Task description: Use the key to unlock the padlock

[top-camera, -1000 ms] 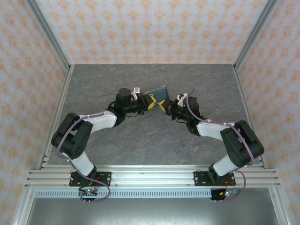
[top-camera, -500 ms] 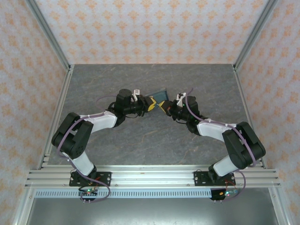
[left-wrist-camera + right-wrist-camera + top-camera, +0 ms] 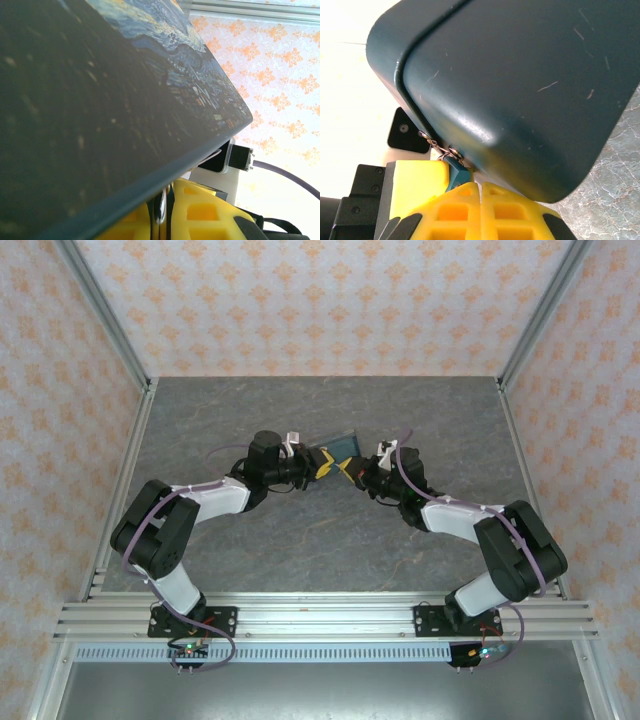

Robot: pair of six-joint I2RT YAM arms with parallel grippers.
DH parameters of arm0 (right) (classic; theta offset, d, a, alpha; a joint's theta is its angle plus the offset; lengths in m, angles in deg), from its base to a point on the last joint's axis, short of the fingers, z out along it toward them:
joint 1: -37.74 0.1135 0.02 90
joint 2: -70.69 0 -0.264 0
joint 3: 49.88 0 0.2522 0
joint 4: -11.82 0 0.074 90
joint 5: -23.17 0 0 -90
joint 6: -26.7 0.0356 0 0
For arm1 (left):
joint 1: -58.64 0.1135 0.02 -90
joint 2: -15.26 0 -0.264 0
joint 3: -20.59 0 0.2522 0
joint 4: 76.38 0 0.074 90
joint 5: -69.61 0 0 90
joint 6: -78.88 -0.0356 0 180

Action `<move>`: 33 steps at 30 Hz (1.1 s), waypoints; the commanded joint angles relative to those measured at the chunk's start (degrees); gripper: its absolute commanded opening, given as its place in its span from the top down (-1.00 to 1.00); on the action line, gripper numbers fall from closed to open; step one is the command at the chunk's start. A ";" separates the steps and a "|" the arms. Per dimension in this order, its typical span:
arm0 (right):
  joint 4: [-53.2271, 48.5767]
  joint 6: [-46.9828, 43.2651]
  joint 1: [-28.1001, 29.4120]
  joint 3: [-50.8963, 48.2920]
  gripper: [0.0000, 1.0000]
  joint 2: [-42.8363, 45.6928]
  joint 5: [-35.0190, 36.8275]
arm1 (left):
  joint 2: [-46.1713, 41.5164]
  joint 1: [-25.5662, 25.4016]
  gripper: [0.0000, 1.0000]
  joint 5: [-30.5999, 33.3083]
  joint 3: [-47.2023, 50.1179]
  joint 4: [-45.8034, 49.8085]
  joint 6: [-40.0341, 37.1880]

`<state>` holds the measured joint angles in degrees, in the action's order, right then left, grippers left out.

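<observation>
The dark-blue Starry Night tin (image 3: 340, 443) is tilted up at mid-table, and both grippers meet under its near edge. The small teal padlock (image 3: 458, 176) hangs from a metal ring on the tin's (image 3: 520, 90) edge. It rests against the tips of my right gripper (image 3: 480, 189), whose yellow fingers are shut with nothing between them. My left gripper (image 3: 163, 202) is shut on a thin pale metal sliver, the key (image 3: 160, 210), right under the tin's (image 3: 100, 100) rim. From above, the left gripper (image 3: 322, 462) and right gripper (image 3: 349, 469) almost touch.
The grey stone-patterned table (image 3: 300, 540) lies between aluminium frame rails (image 3: 320, 615) and patterned walls. The left gripper's yellow finger (image 3: 415, 185) presses next to the padlock. The right arm's wrist camera block (image 3: 225, 157) sits close behind the tin's edge.
The right wrist has edged slightly left toward the left gripper. The tin and both grips look unchanged.
</observation>
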<state>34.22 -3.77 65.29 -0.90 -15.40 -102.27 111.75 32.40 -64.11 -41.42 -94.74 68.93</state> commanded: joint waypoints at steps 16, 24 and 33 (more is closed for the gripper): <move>-2.92 -0.02 -1.75 -4.13 1.00 3.11 -1.28 | -1.61 -2.36 1.00 -7.65 -3.32 -2.44 -3.59; -0.35 0.34 -1.77 -3.25 1.00 0.72 -3.33 | -1.33 -2.34 1.00 -7.69 -3.74 -2.72 -3.40; 3.32 -0.29 -1.61 -2.49 1.00 -0.43 -5.65 | -1.12 -2.33 1.00 -11.40 -4.29 -4.38 -3.19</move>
<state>37.80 -3.40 63.28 -4.16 -14.81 -107.28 111.75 31.68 -66.50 -41.86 -92.29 66.79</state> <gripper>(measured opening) 0.040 0.105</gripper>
